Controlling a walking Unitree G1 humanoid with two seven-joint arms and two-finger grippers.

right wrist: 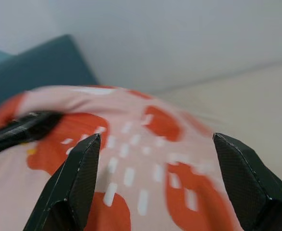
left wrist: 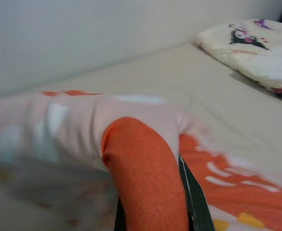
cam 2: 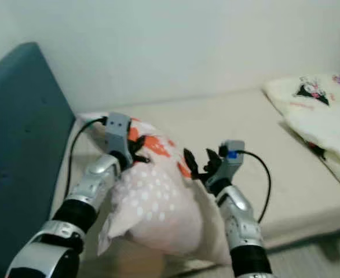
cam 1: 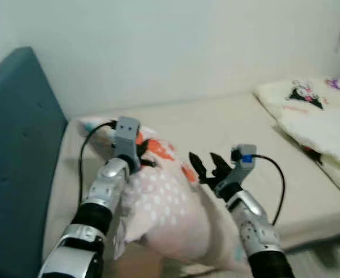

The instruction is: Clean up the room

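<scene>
The pink pillow [cam 1: 158, 202], printed with orange patches and white dots, lies at the head end of the beige bed [cam 1: 245, 133], just beside the teal headboard [cam 1: 16, 150]. The left tool [cam 1: 142, 152] is closed on a fold of the pillow's orange fabric at its upper edge; in the left wrist view the cloth is pinched between the black fingers [left wrist: 193, 197]. The right tool [cam 1: 206, 164] hovers at the pillow's right side, fingers [right wrist: 78, 178] spread wide, holding nothing. A folded white blanket [cam 1: 314, 116] with a cartoon print rests at the bed's far right, well apart from the pillow.
</scene>
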